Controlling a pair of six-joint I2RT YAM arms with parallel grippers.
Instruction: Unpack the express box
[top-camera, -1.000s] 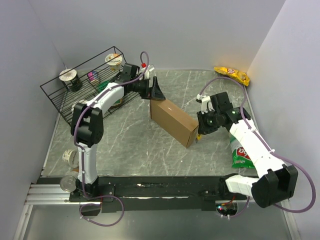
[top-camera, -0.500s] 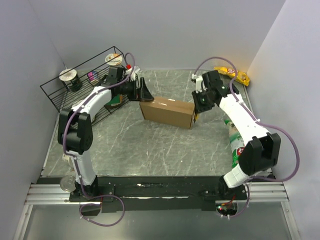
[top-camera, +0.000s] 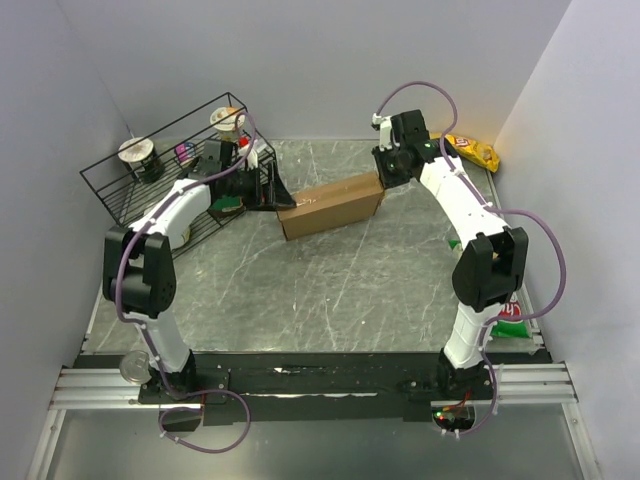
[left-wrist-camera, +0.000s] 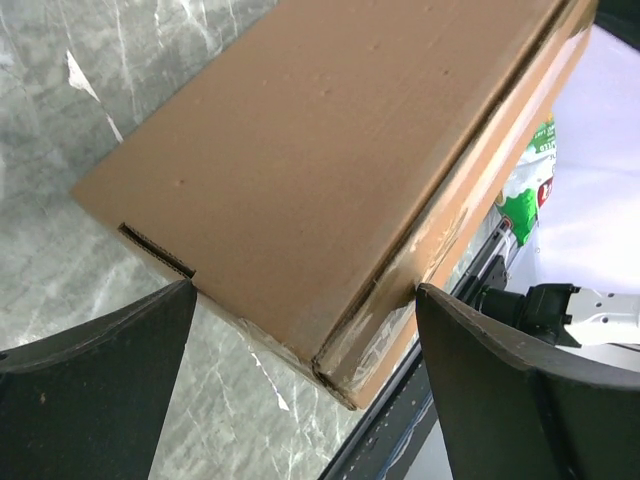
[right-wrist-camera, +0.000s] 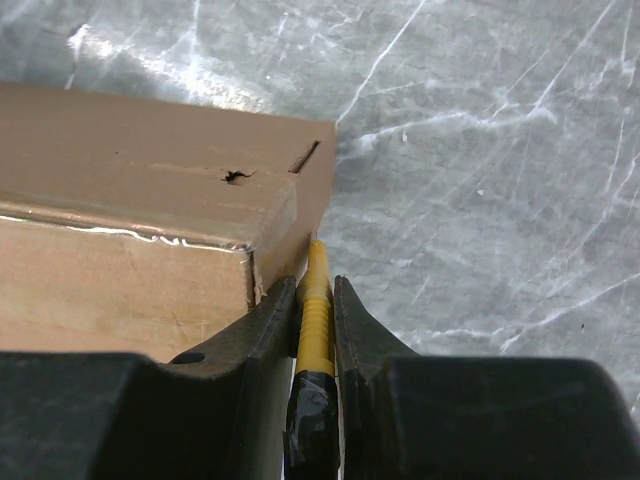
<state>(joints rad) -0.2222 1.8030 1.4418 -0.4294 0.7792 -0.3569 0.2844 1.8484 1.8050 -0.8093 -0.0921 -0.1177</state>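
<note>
A black wire basket (top-camera: 150, 190) holding two lidded cups (top-camera: 137, 155) stands just to the left of the left claw (top-camera: 277, 195), at the far left of the grey marble table (top-camera: 330, 290). The left claw has its two dark fingers (left-wrist-camera: 90, 350) spread as wide as they go and holds the end of the express box. Seen from the wrist, the near corner of the express box (top-camera: 330, 205) sits in the gap between them. The plain brown carton is held up above the table directly to the right of that claw, and its far end reaches the right claw (top-camera: 385, 178), so it spans the space between the two. Its flaps are closed, with clear tape glinting along one long edge and a small dark nick in the top face. The right claw is pinched nearly shut on a slim yellow tool (right-wrist-camera: 316, 290). The tool's lower part is wrapped in black, and its tip pokes out ahead of the fingertips, just beside the carton's end face at the corner. To the right of that claw, by the far wall, lies a yellow snack bag (top-camera: 470, 150). A green packet (top-camera: 510, 315) rests well in front of it, down near the right arm's base.
</note>
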